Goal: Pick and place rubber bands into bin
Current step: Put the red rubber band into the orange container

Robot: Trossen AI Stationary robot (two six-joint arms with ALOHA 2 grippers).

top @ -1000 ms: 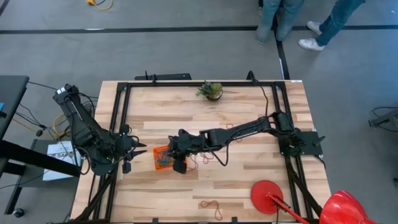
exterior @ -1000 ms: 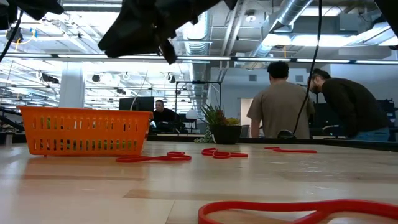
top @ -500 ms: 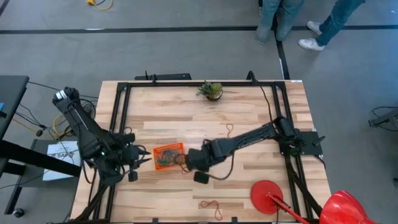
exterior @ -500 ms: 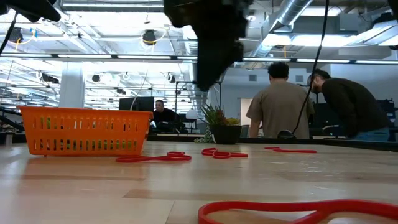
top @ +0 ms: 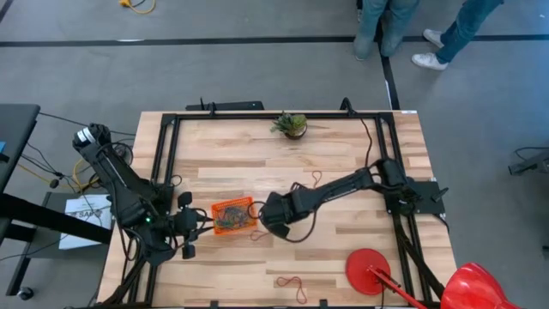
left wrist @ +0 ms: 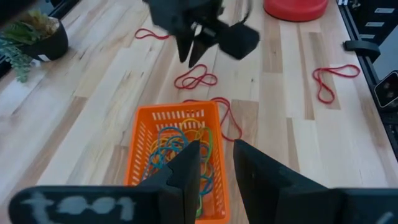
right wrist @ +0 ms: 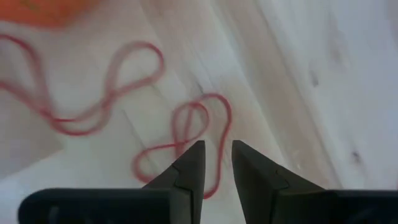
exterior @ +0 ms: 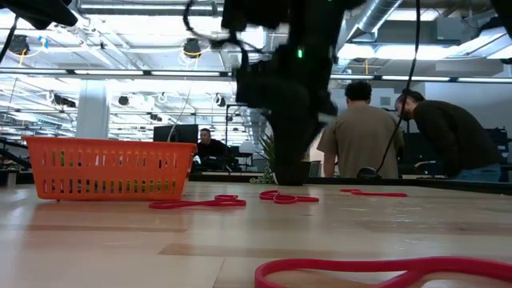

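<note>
The orange mesh bin [top: 232, 216] stands left of the table's middle and holds several coloured rubber bands [left wrist: 180, 149]. A red band twisted into a figure-eight [right wrist: 186, 140] lies on the wood just right of the bin. My right gripper [right wrist: 215, 163] points down right over this band, its fingers a little apart; it also shows in the left wrist view [left wrist: 189, 56] and the low view [exterior: 290, 172]. A second red band [right wrist: 93, 93] lies against the bin's right side. My left gripper [left wrist: 216, 163] hovers at the bin's left end, slightly open and empty.
More red bands lie loose: one near the front edge [top: 292, 283], one toward the middle right [top: 316, 178]. A potted plant [top: 292, 125] stands at the far edge. A flat red disc [top: 367, 268] lies at the near right. People stand beyond the table [exterior: 364, 128].
My right gripper has left the space above the bin, gone toward the table's right edge and come down over the red figure-eight band beside the bin. My left gripper has gone a little toward the table's near edge, closer to the bin's left end.
</note>
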